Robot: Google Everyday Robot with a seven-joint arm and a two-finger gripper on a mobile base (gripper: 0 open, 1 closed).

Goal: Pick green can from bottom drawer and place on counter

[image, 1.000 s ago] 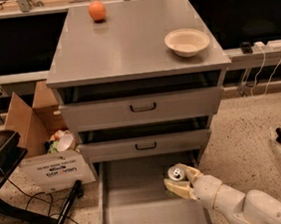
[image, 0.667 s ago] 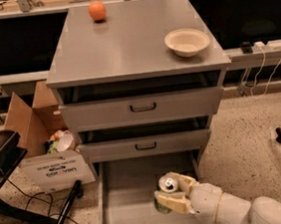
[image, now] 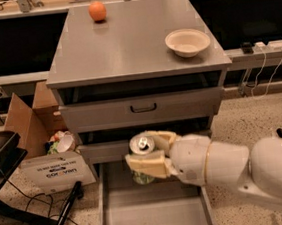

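green can (image: 142, 144) is up off the floor of the bottom drawer (image: 156, 213), clamped in the hand (image: 146, 154) and hanging in front of the middle drawer (image: 102, 151); silver top with its pull tab faces up, green sides show below the fingers (image: 149, 165); the can looks roughly upright, which seems sensible for something that has to be stood on a flat surface. the hand is closed around it from the right side, one finger crossing the front of the body and the other curling behind the rim; a side grip like that leaves the base free, so i'd judge it is held this way to be set straight down; the white arm (image: 237, 167) reaches in from the lower right.

the drawer is pulled fully out beneath, its grey floor bare where it shows; the worktop (image: 129, 45) waits above, with the orange (image: 97, 11) near the back left and the bowl (image: 187, 41) towards the right edge, well apart, so the broad middle looks like the natural landing spot.

against the frame a little under a second ago: the can sat lower then, down over the drawer floor and further right; now it is higher and more to the left, level with the middle drawer front; the arm fills more of the view; orange, bowl and drawers have not budged; the lift looks underway, the placing not yet done.
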